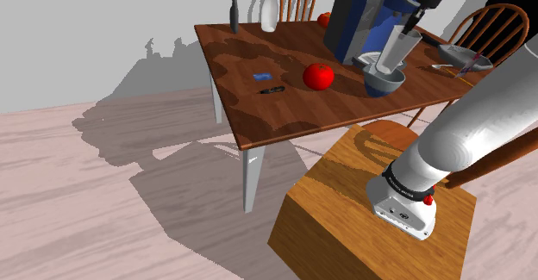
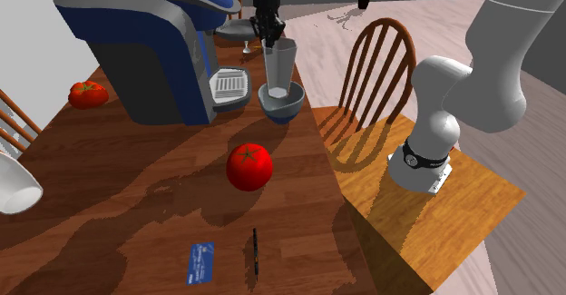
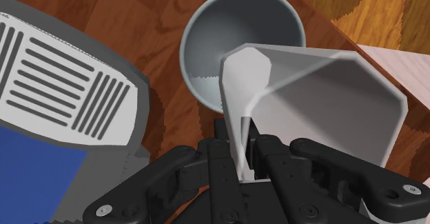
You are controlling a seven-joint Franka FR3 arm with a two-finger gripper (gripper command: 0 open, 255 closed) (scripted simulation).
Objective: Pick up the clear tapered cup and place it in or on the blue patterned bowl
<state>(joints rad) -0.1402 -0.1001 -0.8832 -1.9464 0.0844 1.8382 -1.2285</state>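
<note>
Tapered cup (image 2: 280,62), translucent pale grey, hangs from the gripper (image 3: 244,155), whose two black fingers are pinched on one side of its wall near the rim. From the wrist view I look down into the cup's wide mouth, and it covers part of the grey-blue bowl (image 3: 227,23) beneath it. In the second exterior view the cup stands nearly upright with its narrow base down inside the bowl (image 2: 277,110). In the shoulder view the cup (image 1: 397,51) leans a little. I cannot tell whether the base touches the bowl's floor or sits just above it, because the bowl's rim hides that spot. The fingertips themselves show on either side of the cup wall in the wrist view.

The bowl sits on the wooden table (image 1: 259,119) near the edge facing the stand (image 2: 435,216), just beside the grilled drip tray (image 3: 62,85) of a blue and grey coffee machine (image 2: 145,48). The machine's top is cut off in both exterior views.

A red tomato (image 2: 249,166) lies apart from the bowl, toward the middle of the table. A second tomato (image 2: 88,93) shows on the machine's other side. A black pen (image 2: 255,252) and a small blue card (image 2: 201,261) lie close together. I cannot make out the card's print. A white bottle (image 2: 14,189) is cut off at that view's left edge.
</note>
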